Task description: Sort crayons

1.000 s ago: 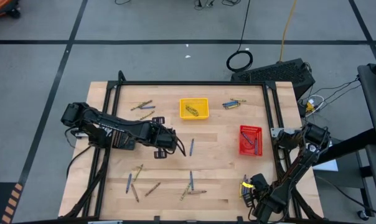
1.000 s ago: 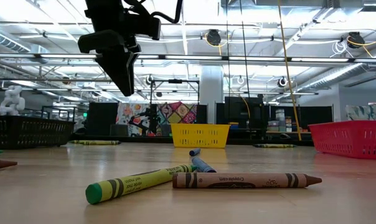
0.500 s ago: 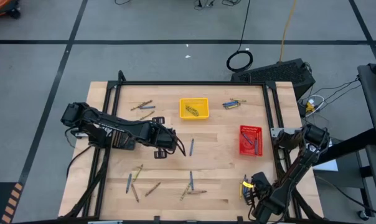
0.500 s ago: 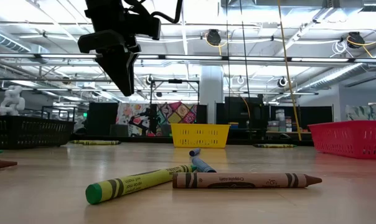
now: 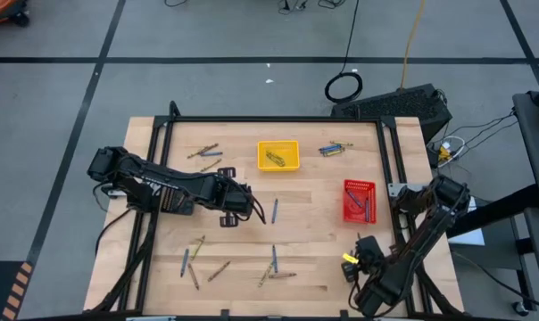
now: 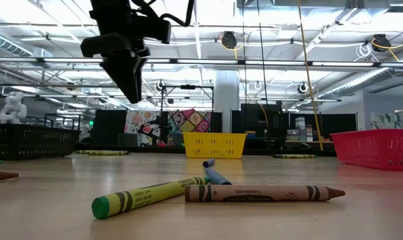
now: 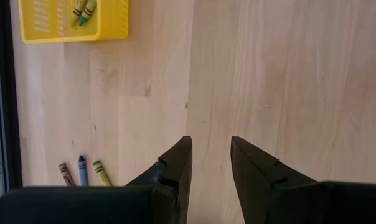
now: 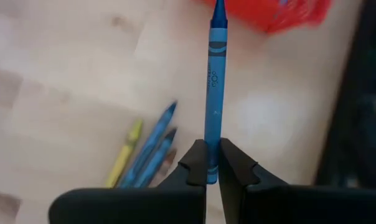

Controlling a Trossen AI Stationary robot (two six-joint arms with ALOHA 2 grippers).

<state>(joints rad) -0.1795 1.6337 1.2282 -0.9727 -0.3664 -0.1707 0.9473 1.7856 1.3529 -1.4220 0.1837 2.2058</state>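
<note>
Where the right gripper's (image 8: 211, 167) two dark fingers (image 8: 236, 167) meet, they are pinched tight on the lower end of a blue crayon (image 8: 215, 81), which sticks straight out ahead of them toward the red tray (image 8: 272, 14) (only a blurred corner of that tray shows in the right wrist view). Beneath it on the wooden table (image 5: 314, 232) lies a small bunch of crayons (image 8: 147, 149), one yellow and two blue with a brownish one half tucked under them. From above, this gripper sits near the table's front right corner, just in front of the red tray (image 5: 360, 201), and the arm's body covers most of that bunch. The left gripper (image 7: 210, 163) hangs over bare wood toward the table's middle with its fingers (image 7: 178, 163) parted and nothing between them. Ahead of it stands the yellow tray (image 7: 73, 25) holding a couple of crayons, cut off at the picture's edge, and three crayons (image 7: 82, 173) lie side by side by the table's dark frame. More loose crayons (image 5: 271, 266) are scattered along the front of the table; in the low view a green-yellow one (image 6: 148, 195) and a brown one (image 6: 263, 194) lie touching, partly blocking a blue one (image 6: 215, 174) behind them.
</note>
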